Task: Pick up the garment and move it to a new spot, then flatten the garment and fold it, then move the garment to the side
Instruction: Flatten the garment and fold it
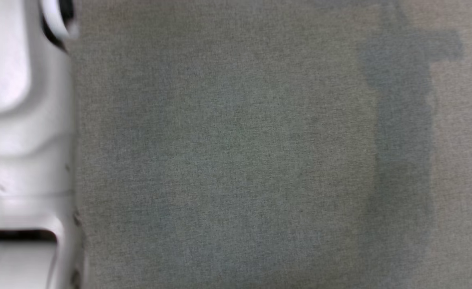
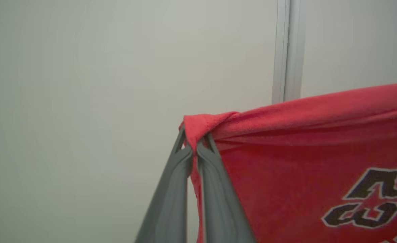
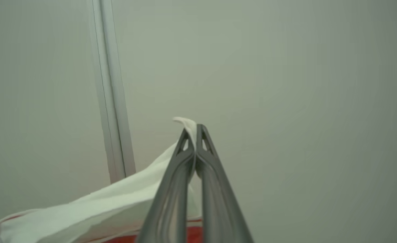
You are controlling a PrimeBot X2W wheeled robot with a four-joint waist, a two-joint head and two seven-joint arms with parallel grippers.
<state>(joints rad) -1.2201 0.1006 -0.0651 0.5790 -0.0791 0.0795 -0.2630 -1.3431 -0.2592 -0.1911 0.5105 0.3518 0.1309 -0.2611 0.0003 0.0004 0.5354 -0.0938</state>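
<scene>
The garment [image 2: 303,162] is red with dark, white-edged lettering, and it hangs stretched out to the right of my left gripper [image 2: 194,136]. That gripper is shut on a bunched red corner of the garment. In the right wrist view, my right gripper [image 3: 193,131] is shut on a white corner of the garment [image 3: 117,199]. From there the cloth trails down to the left, with a red part at the bottom edge. Both held corners are lifted in front of a pale wall.
A pale wall [image 2: 83,101] with a vertical light strip [image 2: 286,50] stands behind the held cloth. The head view looks down on a grey fabric surface [image 1: 240,160]. A white robot limb [image 1: 19,140] runs along its left edge and a dark shadow [image 1: 404,120] lies at its right.
</scene>
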